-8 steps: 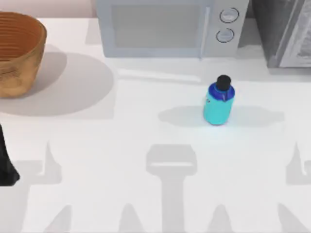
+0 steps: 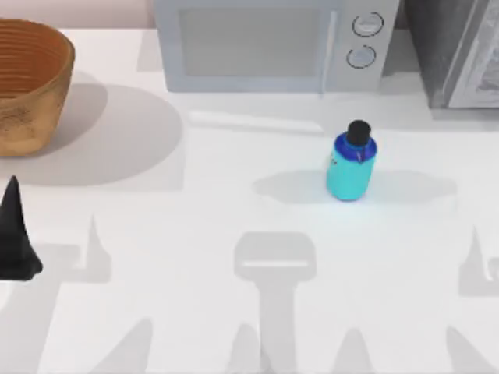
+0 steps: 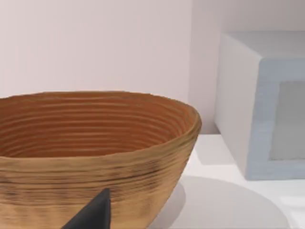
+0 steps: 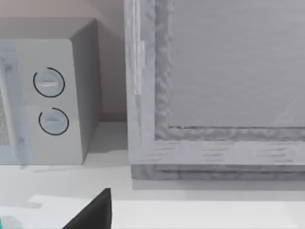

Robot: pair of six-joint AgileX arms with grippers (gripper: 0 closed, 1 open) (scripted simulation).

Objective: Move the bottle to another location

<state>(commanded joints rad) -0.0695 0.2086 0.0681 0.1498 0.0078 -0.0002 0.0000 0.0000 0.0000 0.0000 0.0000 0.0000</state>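
Bottle (image 2: 351, 167) upright and untouched, right of centre in the top view, just below the microwave (image 2: 273, 43).

Left gripper (image 2: 15, 234) at the far left edge of the top view, below the wicker basket (image 2: 31, 82) and well apart from the bottle; finger spread impossible to tell from the single dark tip on show. Facing the basket wall in the left wrist view, so apparently not yet turned toward the target. Right arm parked, its wrist camera looking toward the microwave dials (image 4: 50, 102) and a grey cabinet (image 4: 214, 86); opening likewise impossible to tell. Probably placed in open table space for easy access from either side. Grasp not yet begun.
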